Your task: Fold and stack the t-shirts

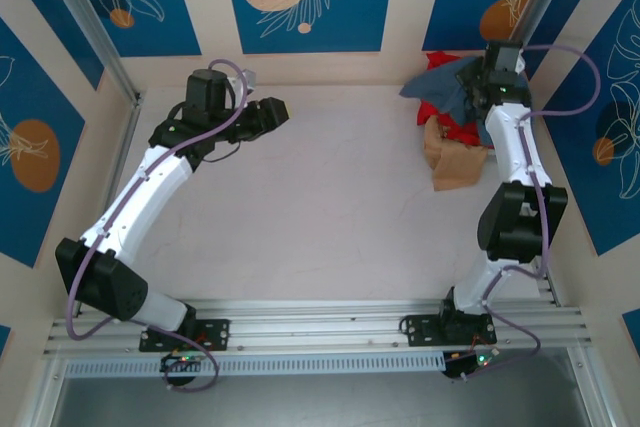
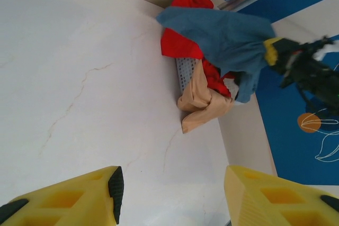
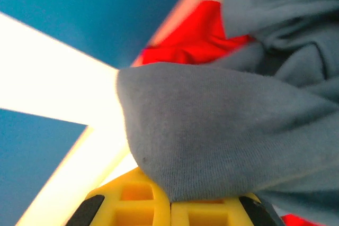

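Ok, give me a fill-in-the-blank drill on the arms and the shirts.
1. The right gripper has its jaws ____ on the blue-grey t-shirt.
2. The left gripper holds nothing, its jaws standing ____ above the table.
3. Heaped with the blue-grey one are t-shirts of a bright ____.

Missing words: shut; open; red.

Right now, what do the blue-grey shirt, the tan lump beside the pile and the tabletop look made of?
Blue-grey shirt: knit cotton-like jersey, matte; fine fuzzy weave, soft folds.
Tan lump: matte, creased; soft cloth or paper, cannot tell.
Tabletop: smooth white marble-look surface, faint veins; stone or laminate unclear.
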You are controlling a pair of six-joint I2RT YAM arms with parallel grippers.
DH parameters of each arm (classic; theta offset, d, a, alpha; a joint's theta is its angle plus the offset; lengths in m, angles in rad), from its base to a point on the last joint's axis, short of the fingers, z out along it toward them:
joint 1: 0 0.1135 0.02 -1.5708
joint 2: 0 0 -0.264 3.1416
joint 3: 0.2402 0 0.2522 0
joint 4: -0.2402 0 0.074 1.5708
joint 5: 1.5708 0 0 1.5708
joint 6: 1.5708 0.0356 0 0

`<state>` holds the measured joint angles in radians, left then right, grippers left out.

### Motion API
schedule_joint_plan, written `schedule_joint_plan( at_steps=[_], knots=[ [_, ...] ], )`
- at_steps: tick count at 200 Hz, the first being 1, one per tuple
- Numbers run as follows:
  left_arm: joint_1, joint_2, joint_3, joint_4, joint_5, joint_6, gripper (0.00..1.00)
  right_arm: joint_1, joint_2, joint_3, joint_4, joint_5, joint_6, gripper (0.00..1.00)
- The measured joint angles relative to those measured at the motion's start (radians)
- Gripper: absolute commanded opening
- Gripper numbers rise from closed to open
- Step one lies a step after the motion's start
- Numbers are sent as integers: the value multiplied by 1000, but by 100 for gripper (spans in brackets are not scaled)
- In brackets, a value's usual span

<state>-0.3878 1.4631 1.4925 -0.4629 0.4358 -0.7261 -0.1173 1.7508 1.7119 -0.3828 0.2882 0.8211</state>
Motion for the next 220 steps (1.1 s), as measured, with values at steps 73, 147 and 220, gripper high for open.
schedule_joint_plan(
  at_steps=[73,147,220],
  knots=[
    [7,33,126,-180,-194,26,56,200,-65,334,39,-111,-126,0],
    [79,13,185,-380,-449,28,61,642,-57,281,30,-171,-62,11],
    [91,-115,-75,-406,-401,-10,62,761,249,151,-141,-323,46,59]
  ],
)
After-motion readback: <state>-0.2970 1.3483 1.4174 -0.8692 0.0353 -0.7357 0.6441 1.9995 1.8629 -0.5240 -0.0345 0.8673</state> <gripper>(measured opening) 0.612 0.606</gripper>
